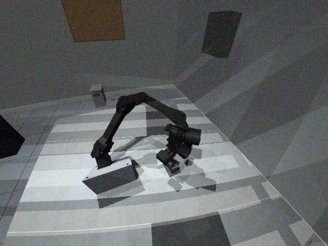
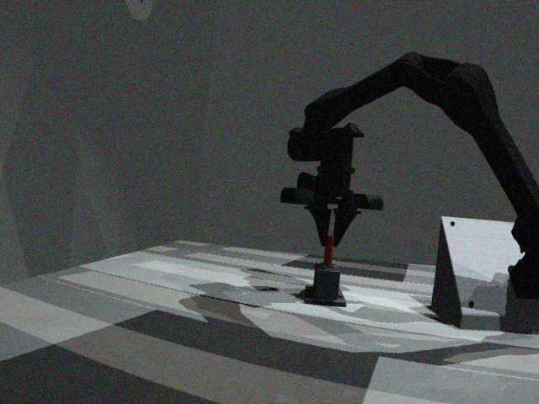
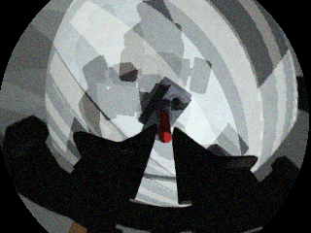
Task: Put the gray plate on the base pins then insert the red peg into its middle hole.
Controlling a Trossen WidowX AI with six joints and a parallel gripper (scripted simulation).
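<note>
The red peg (image 1: 171,160) (image 2: 328,252) (image 3: 164,123) stands nearly upright, its lower end hidden in the gray plate (image 2: 327,283) (image 3: 181,93). Part of the peg shows above. The plate sits on the base, whose flat foot (image 2: 334,303) shows beneath it; the two read as one dark stack, and the pins and holes are not clearly visible. My gripper (image 2: 329,243) (image 3: 164,128) points down over the stack. It is slightly open, with its fingertips around the peg's upper end and a narrow gap beside the peg in the wrist view.
A wedge-shaped block (image 1: 114,180) (image 2: 474,261) with a white face stands beside the arm's mount. A small pale box (image 1: 98,96) stands at the back, and a black shape (image 1: 9,140) is at the left. An orange panel (image 1: 95,21) and a dark box (image 1: 222,34) show higher up.
</note>
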